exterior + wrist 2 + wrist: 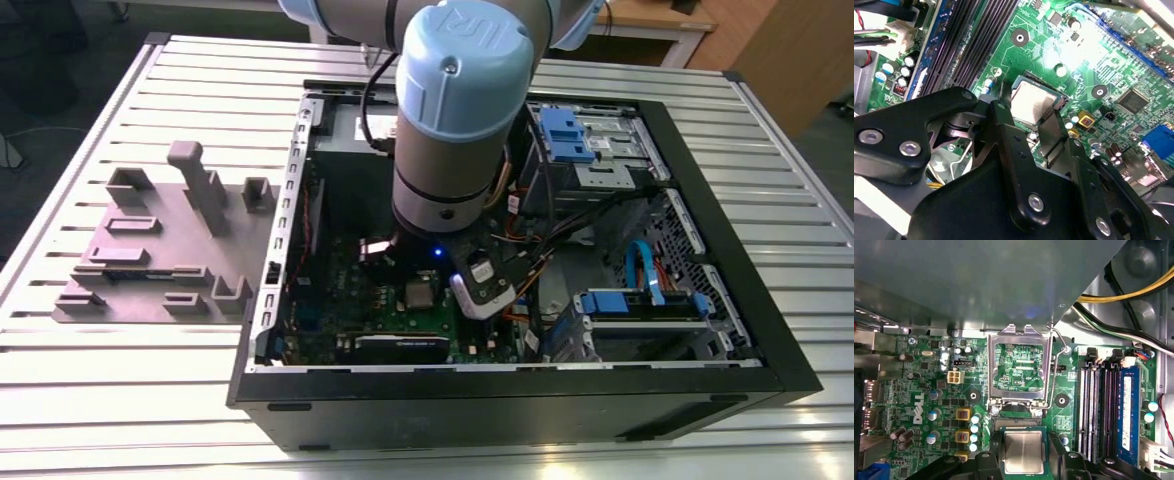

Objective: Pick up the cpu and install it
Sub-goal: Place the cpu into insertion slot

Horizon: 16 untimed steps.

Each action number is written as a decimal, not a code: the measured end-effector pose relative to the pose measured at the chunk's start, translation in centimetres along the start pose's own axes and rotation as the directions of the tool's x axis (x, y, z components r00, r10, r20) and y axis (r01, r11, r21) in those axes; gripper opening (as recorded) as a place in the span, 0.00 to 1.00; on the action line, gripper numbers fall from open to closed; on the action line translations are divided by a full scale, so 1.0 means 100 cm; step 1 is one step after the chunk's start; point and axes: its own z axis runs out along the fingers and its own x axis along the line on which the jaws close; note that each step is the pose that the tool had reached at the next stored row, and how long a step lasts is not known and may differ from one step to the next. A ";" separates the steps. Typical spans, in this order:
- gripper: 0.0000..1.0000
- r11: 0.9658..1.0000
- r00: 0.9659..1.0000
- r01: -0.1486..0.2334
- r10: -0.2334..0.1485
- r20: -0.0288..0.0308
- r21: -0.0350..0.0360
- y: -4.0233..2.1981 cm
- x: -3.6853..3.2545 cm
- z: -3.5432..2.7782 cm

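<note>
1. Black gripper (1026, 111) links are crowding the foreground in the second wrist view. Its 2 fingers (1004, 132) are pressing in on opposite edges of the cpu (1030, 100), so the claw is grasping the chip.
2. From where I am standing, the cpu (1024, 452) is lying flat with its silver side up. In the first wrist view the gripper (1024, 456) is flanking it on both sides.
3. The chip is sitting low over the green motherboard (929, 405), over the socket area just beside the hinge end of the silver hinged frame (992, 365). I cannot tell whether it is already resting in the socket or hanging just above it.
4. That frame is lying flipped open, with the board showing through its window. A thin wire lever (1053, 370) is running along 1 of its long sides.
5. Dark memory slots (1099, 405) are running beside the socket, with a blue slot (1126, 412) next to them. Yellow and black cables (1134, 290) are crossing the metal wall beyond.
6. In the exterior view, the 1 arm (447, 130) is reaching down into the open computer case (534, 400). The case is lying on its side on a slatted metal table (134, 380).
7. A grey fixture plate (147, 250) is lying on the table at the exterior view's left of the case, well apart from the arm.
</note>
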 end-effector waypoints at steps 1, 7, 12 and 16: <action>0.47 1.000 1.000 0.000 0.000 0.000 0.000 0.0000 0.0000 0.0000; 0.47 1.000 1.000 0.000 0.000 0.000 -0.007 0.0000 0.0005 0.0005; 0.47 1.000 1.000 0.000 0.000 0.000 -0.007 -0.0007 0.0018 0.0018; 0.47 1.000 1.000 0.000 0.000 0.000 -0.007 -0.0008 0.0028 0.0028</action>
